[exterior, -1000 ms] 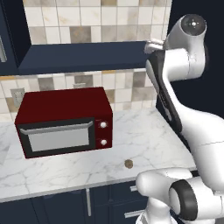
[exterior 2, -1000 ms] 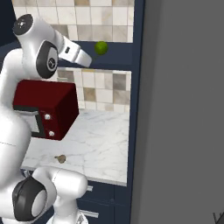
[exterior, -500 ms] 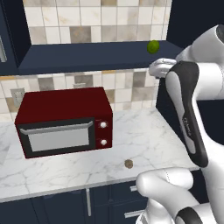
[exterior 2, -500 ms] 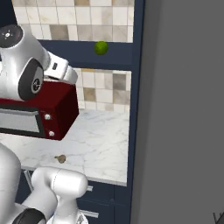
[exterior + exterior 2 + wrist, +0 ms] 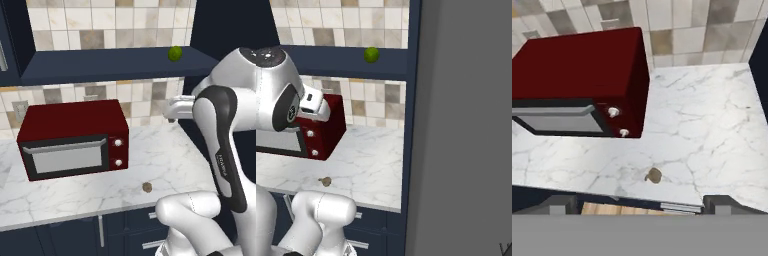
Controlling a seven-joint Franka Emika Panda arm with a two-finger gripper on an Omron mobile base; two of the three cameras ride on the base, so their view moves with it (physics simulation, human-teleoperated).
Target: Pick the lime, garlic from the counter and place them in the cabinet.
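The bright-green lime rests on the right part of the navy cabinet's shelf board, free of the gripper. The small tan garlic lies on the marble counter near its front edge, right of the microwave. My gripper hangs below shelf height, high over the counter, and looks down on the garlic. It is open; its dark fingertips stand wide apart with nothing between them.
A red microwave fills the counter's left half, its knobs close to the garlic. A tall dark panel closes the counter on the right. Bare marble lies between the microwave and that panel.
The arm has swung down and back from the shelf, leaving the lime there. The hand now sits lower, over the counter. The garlic has not moved.
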